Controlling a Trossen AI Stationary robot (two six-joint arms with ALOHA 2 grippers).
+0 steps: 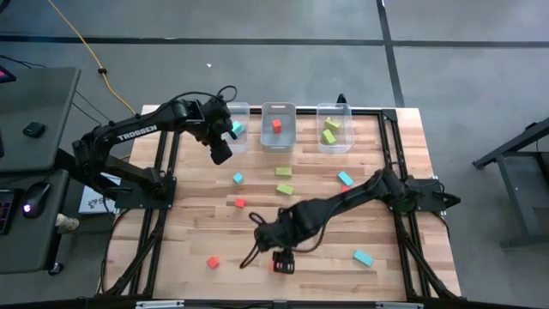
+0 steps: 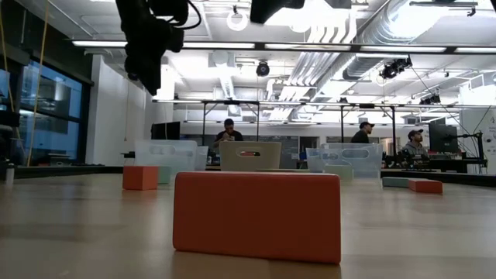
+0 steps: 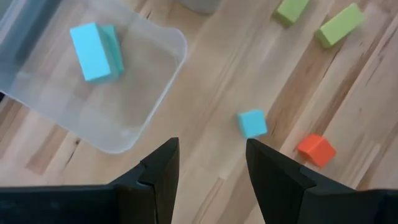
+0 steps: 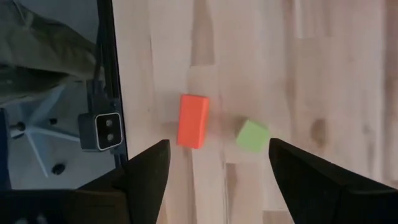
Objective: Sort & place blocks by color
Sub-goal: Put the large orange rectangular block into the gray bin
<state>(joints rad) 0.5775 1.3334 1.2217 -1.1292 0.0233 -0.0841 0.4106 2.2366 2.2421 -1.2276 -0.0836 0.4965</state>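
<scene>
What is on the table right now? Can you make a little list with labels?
left bin: blue block inside
middle bin: red block inside
right bin: green blocks inside
left gripper: open, empty, above table beside left bin
right gripper: open, empty, over a red bar and green cube near the table's front edge
loose on table: more blue, red and green blocks
</scene>
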